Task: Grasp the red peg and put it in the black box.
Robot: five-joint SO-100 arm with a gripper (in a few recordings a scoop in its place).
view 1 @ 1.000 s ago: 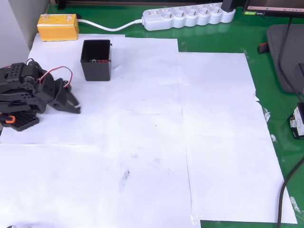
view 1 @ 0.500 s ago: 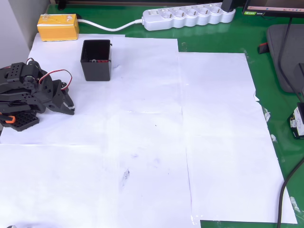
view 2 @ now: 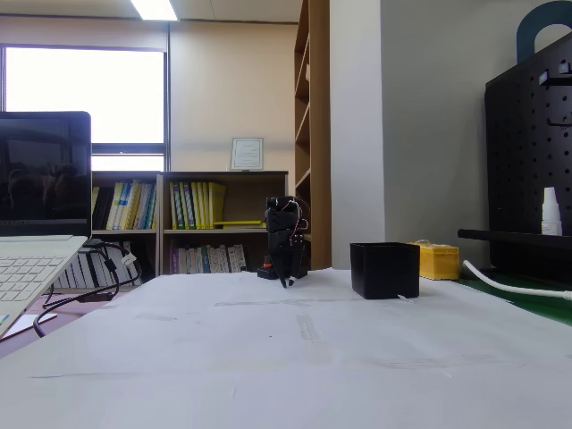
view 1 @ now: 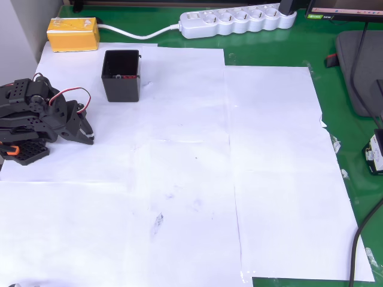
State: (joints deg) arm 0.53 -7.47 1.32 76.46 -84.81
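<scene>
Overhead view: gripper (view 1: 88,137) folded low at the left edge, tips aimed right, fingers pressed together on nothing. Black box (view 1: 121,75) upright just above and right of it, mouth open upward. Red peg (view 1: 131,76) inside along the near wall; too small to judge its long axis.

Fixed view: gripper (view 2: 286,279) pointing down, left of the black box (view 2: 384,270); yellow block (view 2: 435,261) behind.
</scene>
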